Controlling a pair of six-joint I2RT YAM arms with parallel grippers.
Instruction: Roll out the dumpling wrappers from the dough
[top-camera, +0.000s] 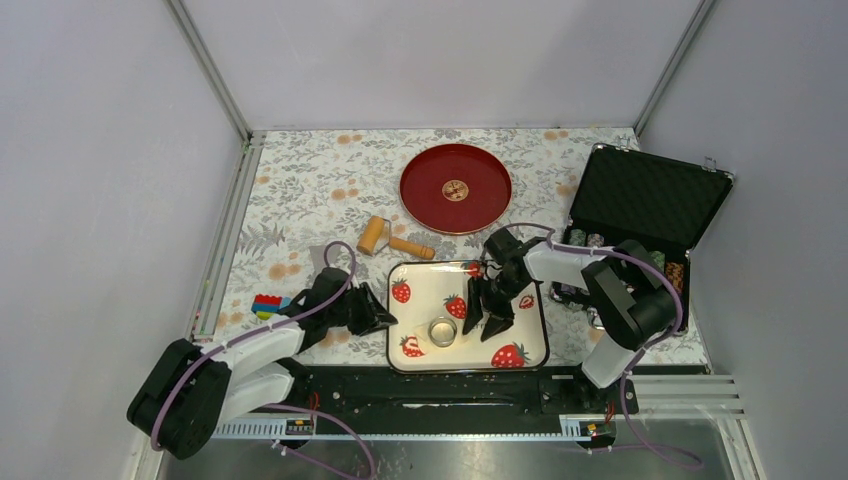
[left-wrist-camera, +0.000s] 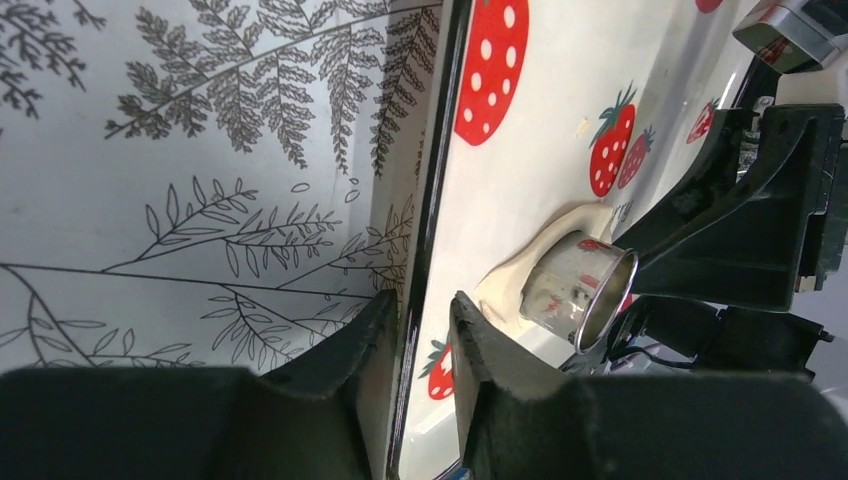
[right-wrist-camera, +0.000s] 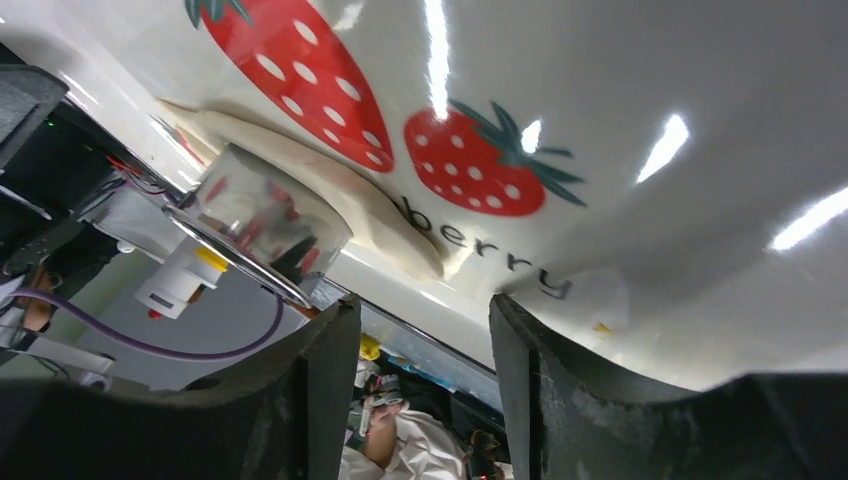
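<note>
Dough (left-wrist-camera: 505, 290) on strawberry tray (top-camera: 428, 288), floral tablecloth (top-camera: 310, 190)

Plain, pale lilac-grey walls (top-camera: 430, 60) close in the table (top-camera: 310, 150) on three sides. They meet at slim silver metal posts (top-camera: 208, 65) in the back corners. A cloth (top-camera: 290, 200) printed with grey fern leaves and small orange blossoms covers the tabletop. A ridged aluminium rail (top-camera: 222, 250) runs down its left edge, and another (top-camera: 690, 390) lies across the near right. The light is soft and even.
</note>
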